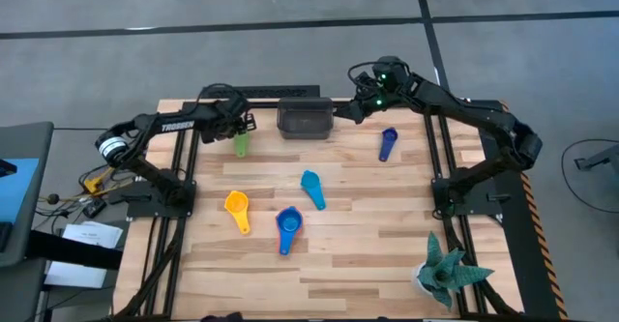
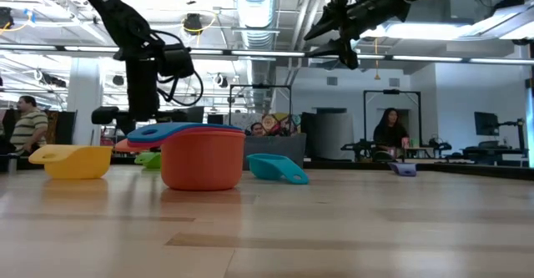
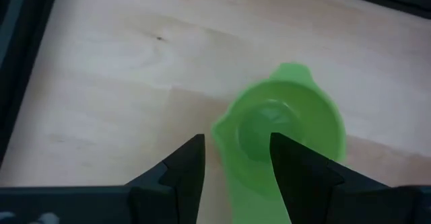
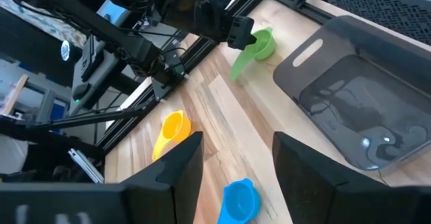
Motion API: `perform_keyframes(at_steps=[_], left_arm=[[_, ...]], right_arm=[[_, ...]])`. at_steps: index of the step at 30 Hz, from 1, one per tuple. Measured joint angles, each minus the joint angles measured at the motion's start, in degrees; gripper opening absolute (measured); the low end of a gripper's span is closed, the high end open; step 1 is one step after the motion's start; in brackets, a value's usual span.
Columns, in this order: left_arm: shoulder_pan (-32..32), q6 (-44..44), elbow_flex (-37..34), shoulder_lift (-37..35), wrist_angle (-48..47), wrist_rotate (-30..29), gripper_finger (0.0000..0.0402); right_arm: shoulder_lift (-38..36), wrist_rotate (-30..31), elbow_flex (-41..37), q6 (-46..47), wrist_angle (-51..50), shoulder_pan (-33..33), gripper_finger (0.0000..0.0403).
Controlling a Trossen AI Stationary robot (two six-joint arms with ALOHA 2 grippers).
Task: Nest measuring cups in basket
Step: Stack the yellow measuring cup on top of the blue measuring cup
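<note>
The green measuring cup point(image 1: 240, 145) lies on the table left of the dark basket point(image 1: 305, 118). My left gripper point(image 3: 236, 163) hangs open just over it, slanting down, a finger on either side of where its handle point(image 3: 246, 183) meets the bowl point(image 3: 289, 120). My right gripper point(image 1: 351, 111) stands open in the air by the basket's right end, nothing between its fingers point(image 4: 172, 173). A dark blue cup point(image 1: 387, 144), a light blue one point(image 1: 312, 189), a yellow one point(image 1: 237, 210) and a royal blue one point(image 1: 288, 228) lie apart on the table.
A teal spiky plant-like object point(image 1: 447, 272) stands at the near right corner. In the low view an orange cup point(image 2: 203, 161) with a blue one on it sits close to the camera. People show in the room behind the table.
</note>
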Motion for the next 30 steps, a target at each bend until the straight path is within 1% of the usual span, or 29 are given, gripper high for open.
perform_keyframes(at_steps=[15, 19, 23, 30], left_arm=[[0.5, 0.6, 0.0, 0.0, -0.4, -0.2, 0.0156], [-0.2, -1.4, 0.0, 0.0, -2.2, -1.3, 0.0155], [-0.2, -1.6, 0.0, 0.0, -1.6, -1.2, 0.0155], [0.3, -5.1, 0.0, -0.5, -1.5, -0.1, 0.0155]], right_arm=[[0.0, -0.1, 0.0, -1.2, 0.0, -2.0, 0.0195], [0.0, -0.1, 0.0, -1.2, 0.1, -2.2, 0.0192], [0.0, -0.3, 0.0, -1.2, 0.1, -2.2, 0.0193], [0.0, -0.3, 0.0, -1.2, 0.1, -2.7, 0.0191]])
